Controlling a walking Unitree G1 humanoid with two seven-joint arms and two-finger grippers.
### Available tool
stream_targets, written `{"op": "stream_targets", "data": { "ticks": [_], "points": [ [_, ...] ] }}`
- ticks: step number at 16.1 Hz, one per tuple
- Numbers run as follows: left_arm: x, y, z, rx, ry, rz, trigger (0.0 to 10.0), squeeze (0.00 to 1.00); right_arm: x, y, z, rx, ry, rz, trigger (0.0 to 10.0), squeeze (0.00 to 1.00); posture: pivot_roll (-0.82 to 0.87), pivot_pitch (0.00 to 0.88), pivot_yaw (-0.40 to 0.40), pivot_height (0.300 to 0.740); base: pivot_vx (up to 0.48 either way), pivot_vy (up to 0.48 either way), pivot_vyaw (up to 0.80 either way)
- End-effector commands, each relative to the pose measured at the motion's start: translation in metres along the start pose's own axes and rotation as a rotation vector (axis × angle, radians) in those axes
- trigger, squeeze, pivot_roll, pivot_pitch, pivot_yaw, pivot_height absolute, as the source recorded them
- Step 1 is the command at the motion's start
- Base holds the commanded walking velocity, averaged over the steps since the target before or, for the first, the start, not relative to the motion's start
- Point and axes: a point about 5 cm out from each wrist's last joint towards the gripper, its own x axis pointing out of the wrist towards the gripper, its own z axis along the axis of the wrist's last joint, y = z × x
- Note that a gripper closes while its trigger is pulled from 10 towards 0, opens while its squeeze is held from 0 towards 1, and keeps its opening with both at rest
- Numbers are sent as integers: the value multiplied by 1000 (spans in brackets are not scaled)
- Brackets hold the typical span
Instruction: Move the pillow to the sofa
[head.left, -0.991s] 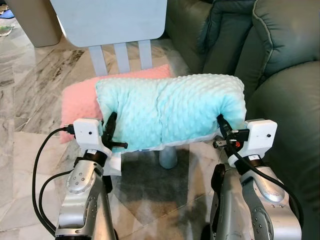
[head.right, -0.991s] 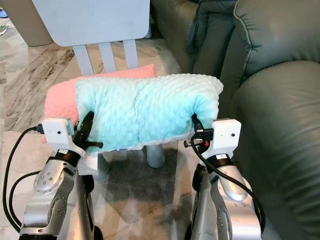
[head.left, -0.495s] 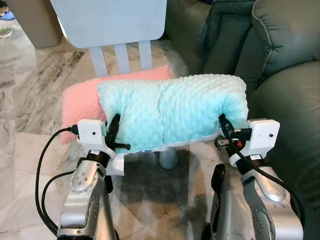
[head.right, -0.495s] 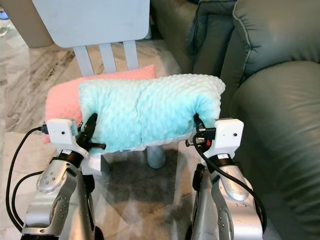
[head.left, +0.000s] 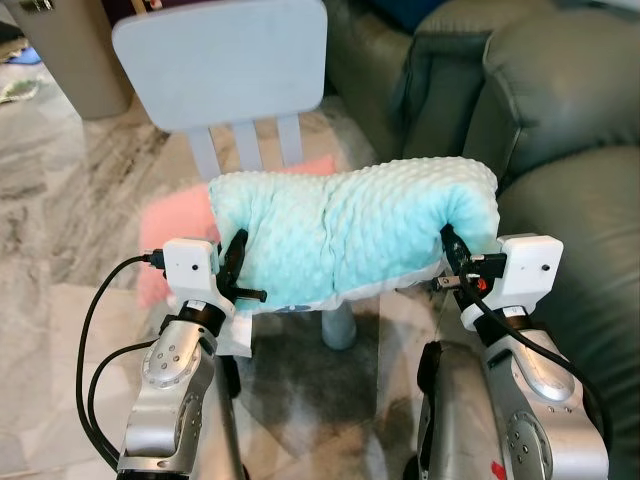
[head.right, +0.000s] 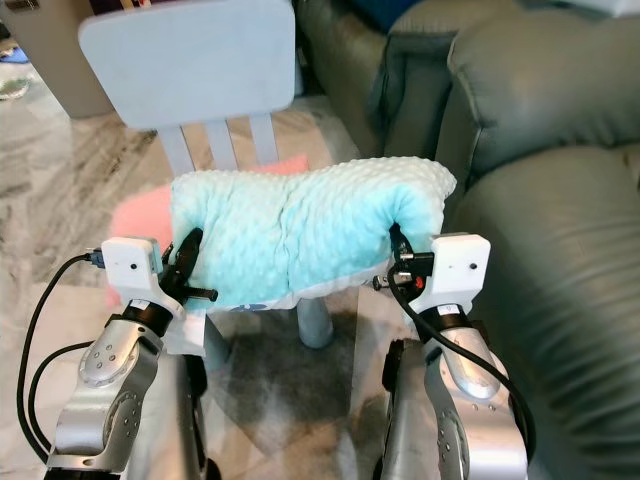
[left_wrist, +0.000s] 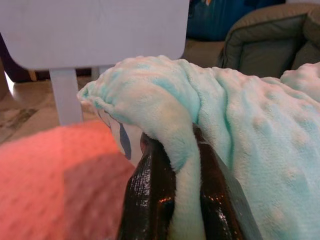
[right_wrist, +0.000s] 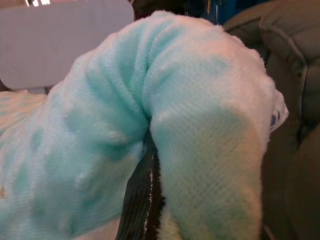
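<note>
A mint-green dotted pillow (head.left: 350, 235) hangs between my two arms, lifted off the small chair. My left gripper (head.left: 237, 262) is shut on its left end, where both black fingers (left_wrist: 150, 190) pinch a fold of the fabric. My right gripper (head.left: 450, 250) is shut on the right end, with one finger (right_wrist: 142, 195) buried under the plush. The grey-green leather sofa (head.left: 560, 110) stands to the right, its armrest (head.left: 590, 230) beside my right arm.
A pink pillow (head.left: 165, 235) lies on the seat of the pale blue child's chair (head.left: 225, 60), behind and left of the green one. The chair leg (head.left: 338, 325) stands between my arms. Marble floor (head.left: 60, 200) spreads to the left.
The green pillow has risen and shifted a little toward the sofa with both grippers. The view has tilted up, showing more of the chair back.
</note>
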Motion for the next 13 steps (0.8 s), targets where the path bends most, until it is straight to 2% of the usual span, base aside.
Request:
{"op": "stream_targets", "data": {
  "ticks": [1, 9, 13],
  "points": [
    [1, 1, 5, 10, -14, -7, 10000, 0, 2, 3, 7, 7, -32, 8, 10000, 0, -174, 57, 62, 477, 0, 0, 0],
    [4, -1, 4, 50, -25, -4, 10000, 0, 6, 3, 10, 5, -46, 7, 10000, 0, -184, 52, 61, 554, 0, 0, 0],
    [8, 3, 2, 107, -28, 71, 10000, 0, 8, 3, 13, 5, -57, 6, 10000, 0, -188, 48, 62, 597, 0, 0, 0]
  ]
}}
